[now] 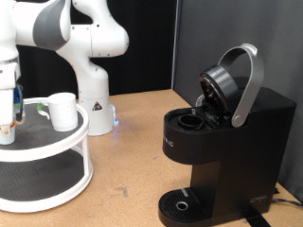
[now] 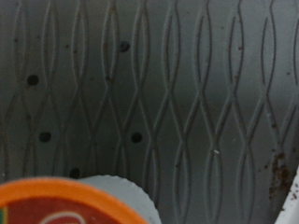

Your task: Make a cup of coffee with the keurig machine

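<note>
the cup stands on the white stand. the keurig machine lid is raised, chamber open. the hand is low over the stand by a pod; its opening cannot be told.

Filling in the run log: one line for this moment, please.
tool: over stand's top tier, at pod | cup: on top tier | keurig machine: lid open, drip tray bare

The brown tabletop carries the keurig machine, the white two-tier stand, and the robot base.
</note>
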You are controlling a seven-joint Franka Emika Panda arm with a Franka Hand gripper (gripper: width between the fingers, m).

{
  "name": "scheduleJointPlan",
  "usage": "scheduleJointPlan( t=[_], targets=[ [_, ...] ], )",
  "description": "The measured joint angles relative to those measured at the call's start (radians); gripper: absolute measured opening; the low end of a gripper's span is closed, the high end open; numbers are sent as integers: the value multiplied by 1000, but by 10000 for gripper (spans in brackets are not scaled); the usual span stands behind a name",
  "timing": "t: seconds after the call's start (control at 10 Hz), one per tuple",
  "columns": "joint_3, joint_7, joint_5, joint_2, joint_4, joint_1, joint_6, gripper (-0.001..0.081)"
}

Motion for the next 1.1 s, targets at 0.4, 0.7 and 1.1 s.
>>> scheduleJointPlan(
  t=[0.4, 0.7, 1.1],
  targets=[
    [0, 13, -18, 1, -32, -6, 47, 803],
    [0, 13, -20, 1, -51, -7, 77, 803],
    [-9, 11, -15, -5, -72, -10, 134, 703]
  ],
)
